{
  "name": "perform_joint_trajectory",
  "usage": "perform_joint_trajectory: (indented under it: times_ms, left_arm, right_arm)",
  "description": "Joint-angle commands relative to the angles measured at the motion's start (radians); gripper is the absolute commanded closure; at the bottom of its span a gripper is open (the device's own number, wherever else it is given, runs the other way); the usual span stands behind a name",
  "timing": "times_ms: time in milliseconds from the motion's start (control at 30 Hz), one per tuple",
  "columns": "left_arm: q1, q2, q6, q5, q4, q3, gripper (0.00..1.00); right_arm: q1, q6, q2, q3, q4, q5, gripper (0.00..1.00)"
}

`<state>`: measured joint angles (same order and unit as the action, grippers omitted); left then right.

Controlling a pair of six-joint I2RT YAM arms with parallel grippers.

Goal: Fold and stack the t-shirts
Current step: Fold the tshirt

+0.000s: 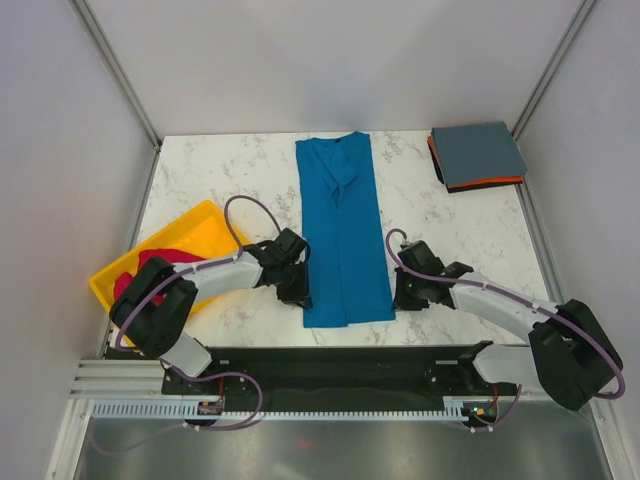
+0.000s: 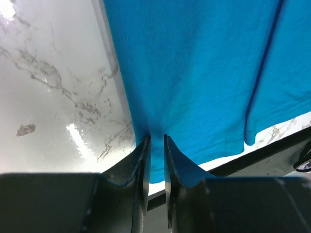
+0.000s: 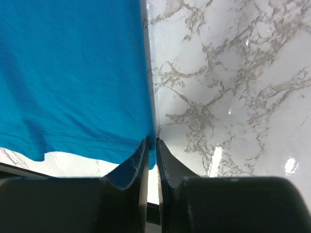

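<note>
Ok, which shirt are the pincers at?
The blue shirt, laid out long: the left pincer is slightly open over one near hem corner and the right pincer is closed at the other. The grey shirt sits folded on the orange shirt far right; the red shirt lies in the tray.

**Surface Finish Findings**

The blue t-shirt: matt, fine-knit cloth with a stitched hem. The bench: smooth, glossy, white marble pattern, showing glare. The tray: smooth yellow plastic. The left gripper: matt black, edges slightly rough. The grey t-shirt: matt cloth.
</note>
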<state>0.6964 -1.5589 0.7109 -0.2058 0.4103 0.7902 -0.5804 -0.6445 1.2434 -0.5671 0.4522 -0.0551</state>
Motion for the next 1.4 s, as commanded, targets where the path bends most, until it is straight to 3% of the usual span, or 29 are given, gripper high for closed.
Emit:
perform_joint_trajectory:
  times_ms: [0, 300, 733, 1133, 1367]
  left_arm:
    - [0.005, 0.052, 0.028, 0.042, 0.016, -0.026, 0.75]
    - [0.006, 0.177, 0.028, -0.032, 0.028, 0.004, 0.73]
    - [0.006, 0.128, 0.059, -0.009, -0.067, -0.118, 0.75]
    - [0.022, 0.131, 0.085, 0.011, -0.090, -0.180, 0.71]
    - [0.022, 0.128, 0.101, 0.031, -0.087, -0.207, 0.72]
  right_arm:
    - [-0.006, -0.018, -0.033, 0.009, -0.001, 0.003, 0.82]
    - [-0.016, -0.058, -0.065, -0.040, 0.052, -0.003, 0.64]
    - [-0.081, -0.073, -0.016, -0.018, 0.045, 0.043, 0.60]
    - [-0.085, -0.081, -0.013, 0.027, 0.014, 0.043, 0.68]
    - [-0.085, -0.081, -0.033, 0.053, 0.016, 0.087, 0.93]
